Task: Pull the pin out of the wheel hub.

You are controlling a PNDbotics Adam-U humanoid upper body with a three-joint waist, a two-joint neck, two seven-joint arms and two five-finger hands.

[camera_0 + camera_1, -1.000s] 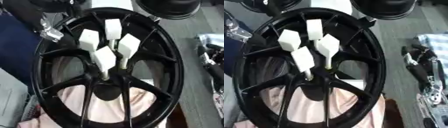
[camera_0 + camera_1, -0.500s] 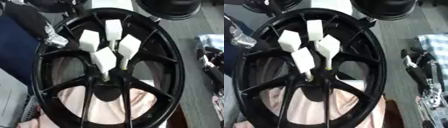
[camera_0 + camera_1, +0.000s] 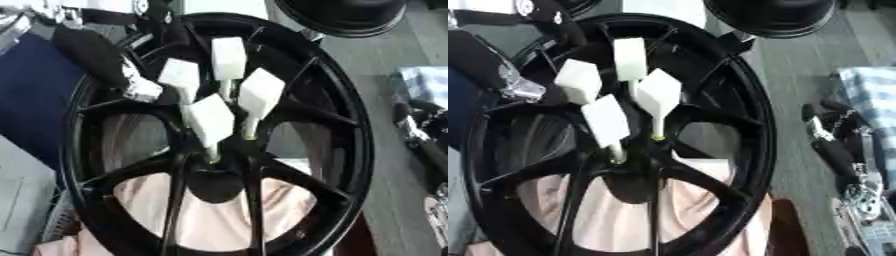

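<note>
A large black wheel hub (image 3: pixel 346 150) with spokes fills both views. Several pins with white block heads (image 3: pixel 212 119) stand bunched at its centre, their thin shafts running down into the middle of the hub. My left arm comes in from the upper left; its silver wrist (image 3: pixel 142 91) lies over the hub's left spokes, just left of the nearest white head (image 3: pixel 179 75). The left hand itself blends into the black hub. My right hand (image 3: pixel 831 147) rests open beyond the rim at the right, fingers level, holding nothing.
A second black wheel (image 3: pixel 341 15) sits at the top right. Pink cloth (image 3: pixel 219 215) lies under the hub's lower half. Dark blue fabric (image 3: pixel 35 100) is at the left, a checked cloth (image 3: pixel 870 90) at the right, and a grey box (image 3: pixel 17 200) at the lower left.
My left arm has come in from the upper left edge, down and to the right, and its wrist now sits close beside the white pin heads. The pins and right hand have not moved.
</note>
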